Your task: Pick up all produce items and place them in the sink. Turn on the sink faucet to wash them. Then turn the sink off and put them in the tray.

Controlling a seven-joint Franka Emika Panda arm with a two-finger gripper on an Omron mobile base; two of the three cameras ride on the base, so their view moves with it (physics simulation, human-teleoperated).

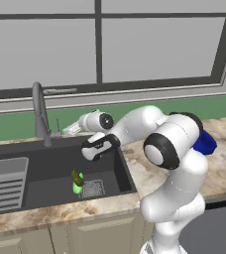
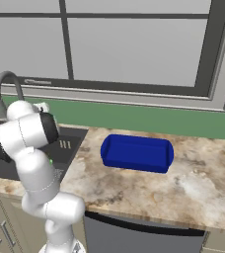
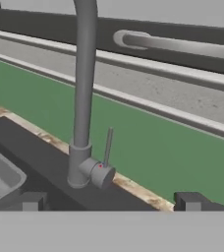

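Both produce items lie on the floor of the dark sink (image 1: pixel 110 171) beside the drain grate (image 1: pixel 93 188): the olive green one (image 1: pixel 77 177) and, right against it, the lime green one (image 1: pixel 78 188). The sink faucet (image 1: pixel 38 111) stands at the basin's back edge, its thin lever (image 3: pixel 107 146) upright on the right of its stem (image 3: pixel 84 88). My gripper (image 3: pixel 111 203) is open and empty, level with the faucet base and just short of it, the lever centred between the fingertips. In the left base view the gripper (image 1: pixel 66 131) reaches left towards the faucet. The blue tray (image 2: pixel 136 153) sits on the counter to the right.
A light grey ribbed rack (image 1: pixel 6 184) fills the sink's left part. Green wall and a window sill (image 3: pixel 173 81) run close behind the faucet. My arm's elbow (image 1: pixel 172 141) hangs over the marble counter (image 2: pixel 183 190) and hides part of the tray (image 1: pixel 207 143).
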